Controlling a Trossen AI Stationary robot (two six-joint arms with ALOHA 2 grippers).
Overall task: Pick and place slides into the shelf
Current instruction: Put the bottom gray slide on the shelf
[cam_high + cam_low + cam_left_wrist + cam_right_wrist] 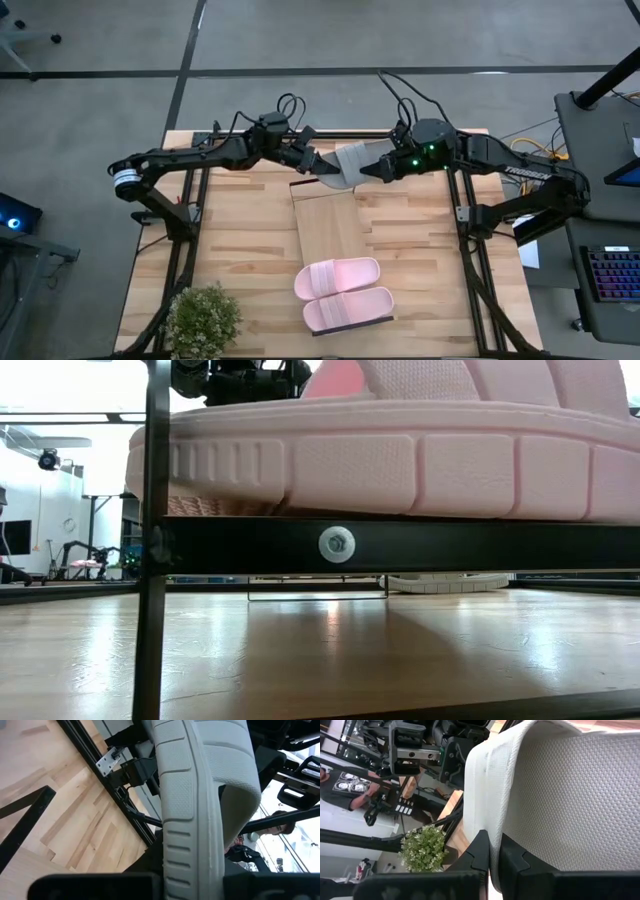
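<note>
— Fingers first: where do they stand?
— Both sets of fingers meet at the far middle of the bench [250, 240]. Left gripper [322, 168] pinched onto the edge of a grey slide [350, 160]; right gripper [366, 170] clamped tight on the same slide's thin strap wall from the other side. Slide hangs between them, above the far end of the shelf [330, 230]. In the left wrist view its ribbed sole edge [192, 815] runs straight up from the fingers.
— Anything around them?
— Black frame legs run down both sides of the bench. Small potted plant [203, 318] at the near left corner, well apart from the arms. Keyboard [612, 275] on a side desk at right. A person shows in the room beyond, in the wrist views.
— And the shelf's load?
— Pink pair [342, 293] lies side by side across its near end, soles down. From the low view, one pink sole [400, 465] rests on the black wire frame bar [400, 546]. Far half of the board bare.
</note>
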